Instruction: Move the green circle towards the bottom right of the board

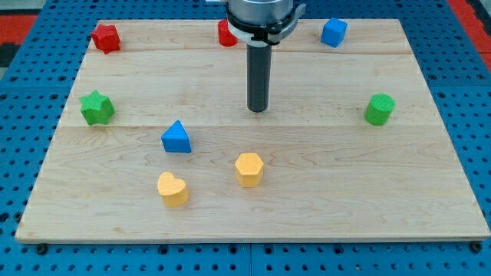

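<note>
The green circle (379, 109) is a short green cylinder standing near the right edge of the wooden board (430, 207), about halfway up. My tip (258, 110) rests on the board near its middle, well to the left of the green circle and apart from every block. The rod rises straight up to the arm's grey end at the view's top.
A green star (97, 107) sits at the left. A blue triangle (176, 138), a yellow heart (173, 189) and a yellow hexagon (249, 169) lie below my tip. A red star (106, 37), a partly hidden red block (226, 34) and a blue block (334, 32) line the top.
</note>
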